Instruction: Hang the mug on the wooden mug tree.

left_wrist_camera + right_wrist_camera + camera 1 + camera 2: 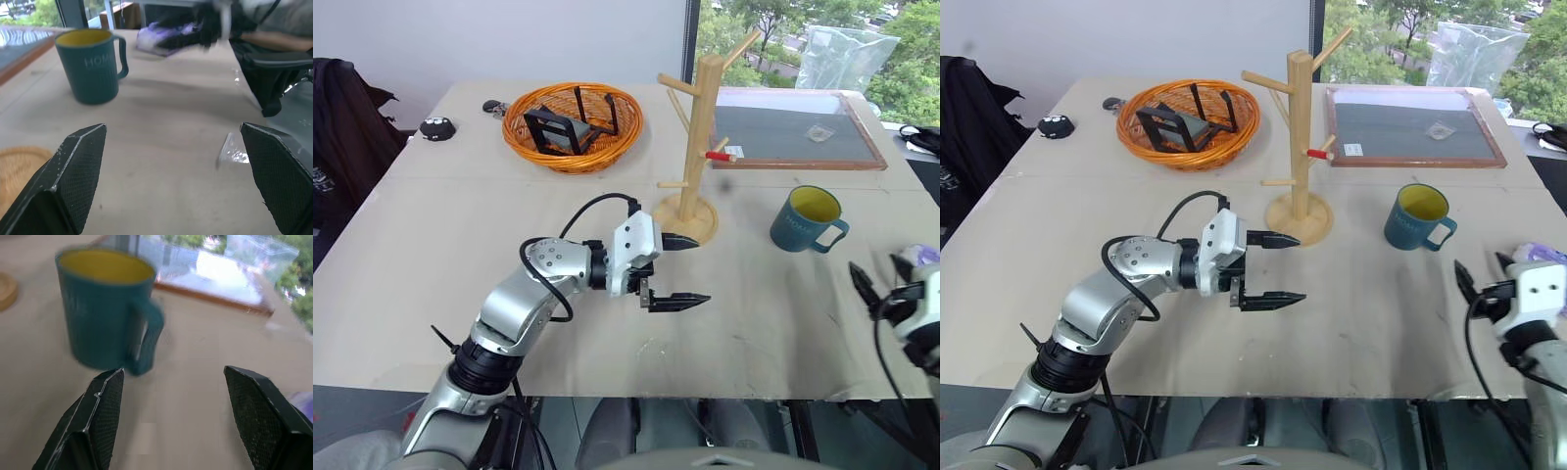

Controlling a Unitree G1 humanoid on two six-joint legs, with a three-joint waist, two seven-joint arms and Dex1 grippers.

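Observation:
The teal-blue mug point(808, 220) with its yellow-green inside stands upright on the table, to the right of the wooden mug tree point(700, 127). Its loop handle faces right. My right gripper point(881, 274) hovers open near the table's front right, a short way in front of the mug and apart from it. In the right wrist view the mug point(110, 308) sits just beyond the open right gripper point(173, 370). My left gripper point(703, 269) is open and empty in front of the tree's round base, pointing right toward the mug point(93, 66).
An orange wicker basket point(573, 125) holding black objects sits at the back, left of the tree. A wood-framed dark board point(793, 132) lies at the back right. A purple-and-white tissue pack point(922, 257) lies by the right edge, close to my right gripper.

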